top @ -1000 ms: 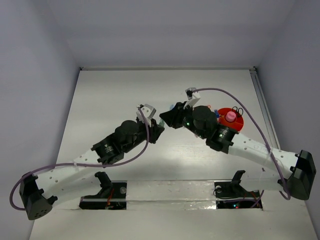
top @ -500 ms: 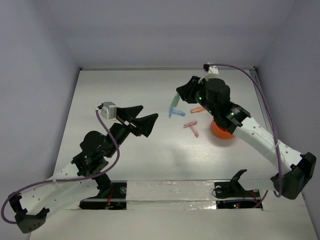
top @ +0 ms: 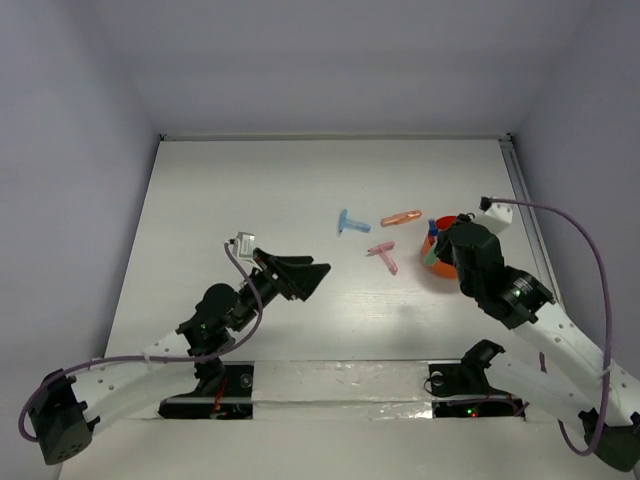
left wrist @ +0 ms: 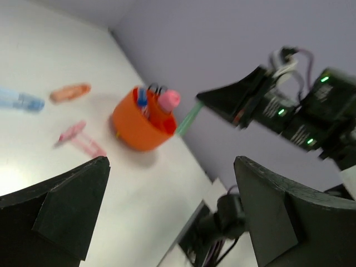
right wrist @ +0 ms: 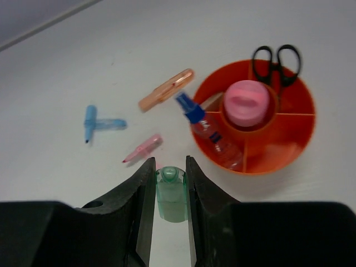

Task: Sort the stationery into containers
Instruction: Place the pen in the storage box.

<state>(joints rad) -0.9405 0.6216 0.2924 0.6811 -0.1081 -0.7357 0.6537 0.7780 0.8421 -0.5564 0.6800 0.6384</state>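
Observation:
My right gripper (right wrist: 169,162) is shut on the pale green stick (right wrist: 170,194), hanging just left of the orange-red bowl (right wrist: 278,139). The bowl holds black-handled scissors (right wrist: 276,61), a pink tube (right wrist: 246,103) and a clear-blue piece (right wrist: 208,130). On the table lie a light blue T-shaped piece (top: 352,223), an orange pen-like piece (top: 401,218) and a pink T-shaped piece (top: 383,255). My left gripper (top: 312,282) hovers wide open and holds nothing, left of these pieces. In the overhead view the right gripper (top: 436,252) covers much of the bowl (top: 430,265).
The white table (top: 250,190) is walled on three sides. A rail runs along its right edge (top: 520,190). The arm bases and their black mounts (top: 470,375) sit at the near edge.
The left gripper has opened and turned, almost in place. The right arm has swung from the far middle back to the bowl with the green stick.

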